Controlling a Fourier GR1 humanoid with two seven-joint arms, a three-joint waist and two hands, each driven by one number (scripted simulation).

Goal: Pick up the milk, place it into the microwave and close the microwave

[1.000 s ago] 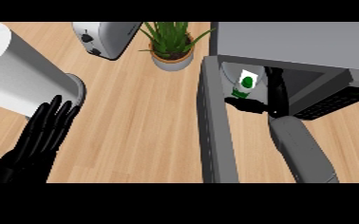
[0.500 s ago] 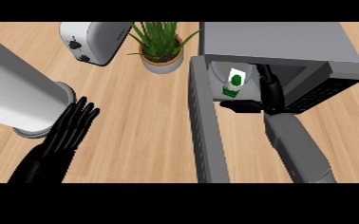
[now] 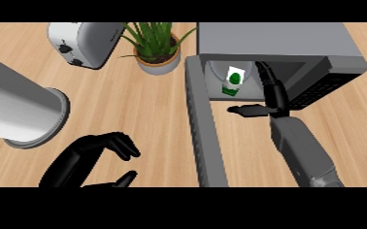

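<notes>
The microwave (image 3: 276, 39) sits at the counter's far right, its door (image 3: 204, 126) swung fully open and running toward me like a long grey rail. The milk (image 3: 231, 81), a small white carton with a green mark, stands upright inside the cavity, close to the left wall at the door's hinge end, with bare floor to its right.

The right hand (image 3: 269, 94) reaches into the opening just beside the carton but apart from it; its fingers run straight into the cavity and the thumb sticks out sideways toward the door, so nothing is held. The grey forearm (image 3: 301, 148) fills the space between the door and the microwave's dark control panel (image 3: 326, 85).

The left hand (image 3: 93, 157) is low at the near left over open wooden counter (image 3: 143, 106), fingers curled inward around nothing. A broad stretch of bare wood lies between it and the door's edge.

Further off stand a toaster (image 3: 86, 41), a potted plant (image 3: 156, 48) just beside the microwave's corner, and a large grey cylinder (image 3: 25, 111) at the left edge.
</notes>
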